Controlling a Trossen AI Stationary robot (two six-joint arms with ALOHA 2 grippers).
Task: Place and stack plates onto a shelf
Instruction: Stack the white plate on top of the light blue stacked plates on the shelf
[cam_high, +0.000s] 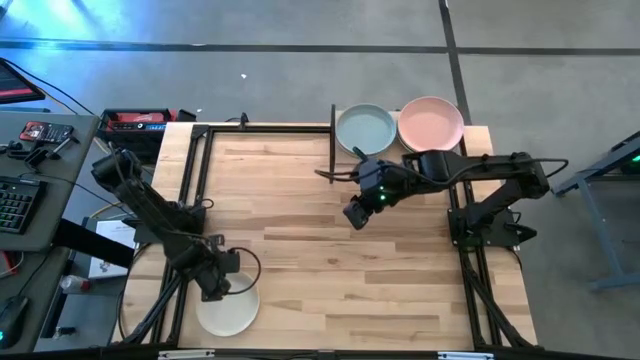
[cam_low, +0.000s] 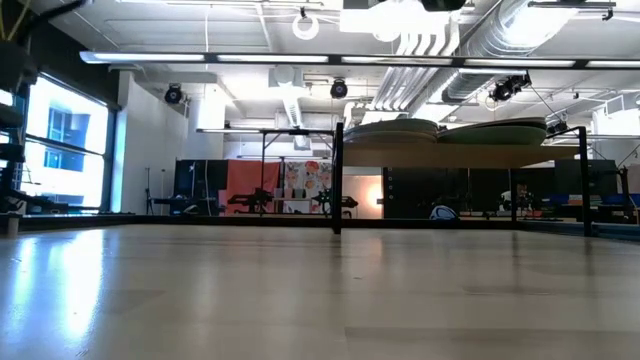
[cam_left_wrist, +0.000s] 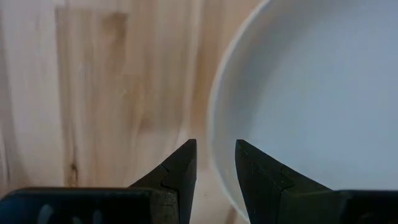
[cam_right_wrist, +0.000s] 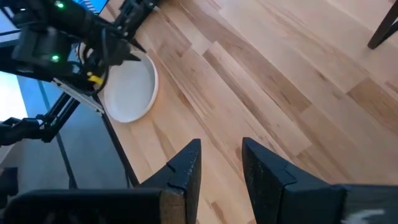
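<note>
Left tool (cam_left_wrist: 215, 163) astride flat cream plate (cam_left_wrist: 311, 99) rim

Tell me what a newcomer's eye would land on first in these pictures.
First, the two bright plates side by side on the shelf at the table's far edge: a pale blue-green plate and a pink plate. Next, the white plate alone at the near left edge, with the left gripper right over its rim, fingers parted either side of it. The right gripper hangs empty above bare wood mid-table.
</note>
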